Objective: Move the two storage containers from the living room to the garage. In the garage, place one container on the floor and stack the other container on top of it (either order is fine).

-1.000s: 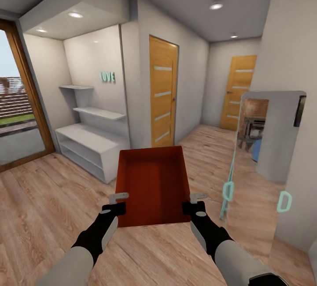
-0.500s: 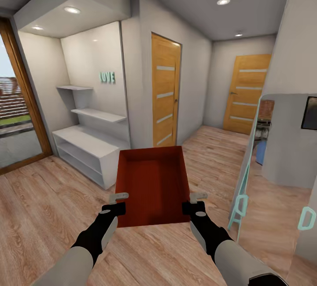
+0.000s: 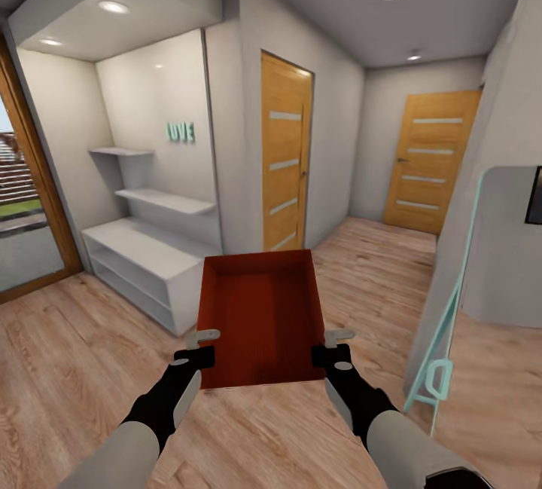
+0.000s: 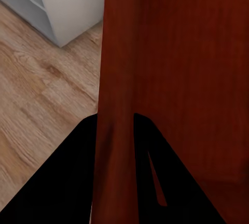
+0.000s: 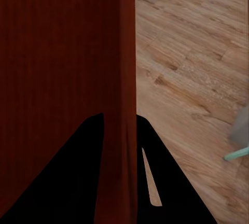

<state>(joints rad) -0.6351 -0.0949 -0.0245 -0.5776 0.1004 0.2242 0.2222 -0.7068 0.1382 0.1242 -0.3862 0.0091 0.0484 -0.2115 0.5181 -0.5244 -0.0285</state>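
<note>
One container: a single orange-red storage container (image 3: 260,319) is up in front of me, lidless, dead ahead at 12 o'clock, carried level above the wood-plank floor (image 3: 68,368).
Left gripper: my left gripper (image 3: 202,344) is clamped over the container's left wall near its near corner; in the left wrist view the two dark fingers (image 4: 67,182) sit one on each side of that red wall (image 4: 116,130), pinching it.
Right gripper: my right gripper (image 3: 336,344) has the same bite on the right wall; the right wrist view shows the wall (image 5: 119,146) running straight between the black fingers (image 5: 166,182), closed tight on it.
Container inside: open top faces me, finely ribbed floor visible, nothing inside it that I can see.
At 10 o'clock: a white shelf unit (image 3: 143,259) stands in a recessed niche, with teal "LOVE" letters (image 3: 181,131) on the wall above it.
At 9 o'clock: a wood-framed glass door (image 3: 26,195) with outdoor light behind.
At 12 to 1 o'clock: a wooden door (image 3: 284,161) with pale stripes, and a second wooden door (image 3: 429,161) at the hallway's end.
At 3 o'clock: a teal-framed mirror (image 3: 452,301) leans against the wall.
</note>
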